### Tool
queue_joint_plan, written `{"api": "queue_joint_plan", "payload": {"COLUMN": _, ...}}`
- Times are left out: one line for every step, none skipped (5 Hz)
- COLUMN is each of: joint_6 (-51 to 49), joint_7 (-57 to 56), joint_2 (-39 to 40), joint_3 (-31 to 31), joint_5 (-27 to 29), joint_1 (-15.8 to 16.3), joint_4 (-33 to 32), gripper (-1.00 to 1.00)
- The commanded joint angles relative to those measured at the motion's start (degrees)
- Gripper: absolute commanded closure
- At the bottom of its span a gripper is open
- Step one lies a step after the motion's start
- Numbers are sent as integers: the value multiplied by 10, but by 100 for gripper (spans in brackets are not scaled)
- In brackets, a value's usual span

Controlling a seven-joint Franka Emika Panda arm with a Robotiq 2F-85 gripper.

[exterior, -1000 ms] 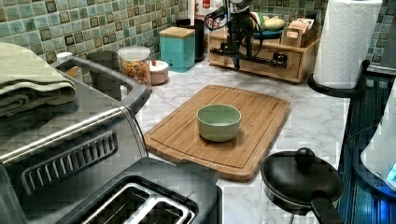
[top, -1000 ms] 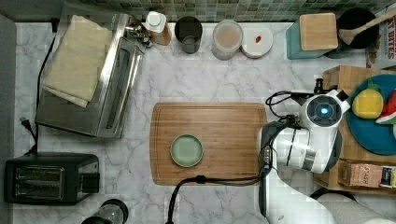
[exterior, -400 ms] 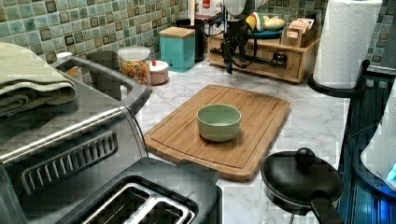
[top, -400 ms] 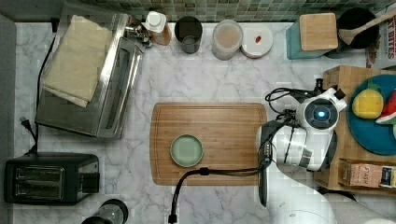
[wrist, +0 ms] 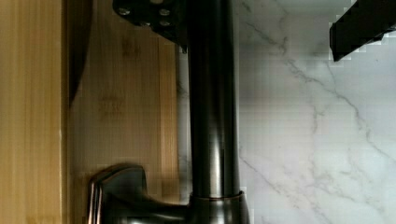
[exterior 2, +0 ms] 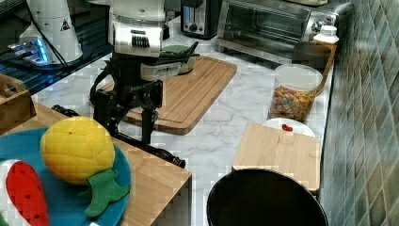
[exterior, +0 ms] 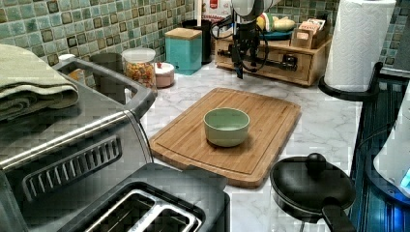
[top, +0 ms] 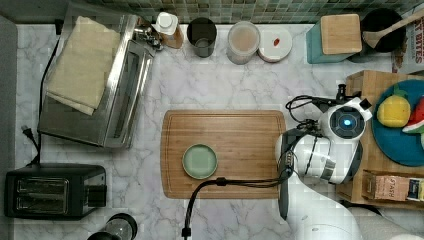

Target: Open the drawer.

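Note:
The drawer (exterior: 278,71) sits in a light-wood box at the back of the counter, its front looking flush with the box. Its long black bar handle (exterior: 270,61) (exterior 2: 155,151) (wrist: 212,116) runs along the front panel (wrist: 126,102). My gripper (exterior: 239,72) (exterior 2: 129,134) (wrist: 252,18) points straight down at the handle and is open. One finger (wrist: 144,14) is on the panel side of the bar, the other finger (wrist: 362,25) out over the marble, so the bar lies between them. In the top view my wrist (top: 345,122) covers the handle.
A bamboo cutting board (top: 250,130) with a green bowl (top: 200,161) lies just in front of the box. A blue plate (exterior 2: 19,141) with toy fruit rests on the box top. A paper towel roll (exterior: 358,43), black pan (exterior: 312,186), teal canister (exterior: 183,48) and cereal jar (exterior 2: 292,92) stand nearby.
In the left view my gripper has come down from in front of the box top to the handle and straightened to point downward. The drawer has not moved.

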Motion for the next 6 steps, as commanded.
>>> {"api": "queue_joint_plan", "payload": {"joint_6": -2, "joint_7": -3, "joint_2": 4, "joint_3": 22, "joint_5": 36, "joint_1": -8, "joint_4": 11, "gripper": -100}}
{"api": "queue_joint_plan", "payload": {"joint_6": 16, "joint_7": -55, "joint_2": -14, "joint_3": 70, "joint_5": 84, "joint_1": -25, "joint_4": -15, "gripper": -100}}
{"api": "queue_joint_plan", "payload": {"joint_6": 0, "joint_7": -17, "joint_2": -30, "joint_3": 95, "joint_5": 106, "joint_1": 10, "joint_4": -38, "gripper": -100}}
{"api": "queue_joint_plan", "payload": {"joint_6": 5, "joint_7": 57, "joint_2": -54, "joint_3": 102, "joint_5": 97, "joint_1": 49, "joint_4": -75, "gripper": -100}}
{"api": "queue_joint_plan", "payload": {"joint_6": 0, "joint_7": 117, "joint_2": -74, "joint_3": 105, "joint_5": 75, "joint_1": 89, "joint_4": -101, "gripper": -100}}
{"api": "queue_joint_plan", "payload": {"joint_6": -5, "joint_7": 126, "joint_2": -83, "joint_3": 122, "joint_5": 77, "joint_1": 104, "joint_4": -112, "gripper": -100}}
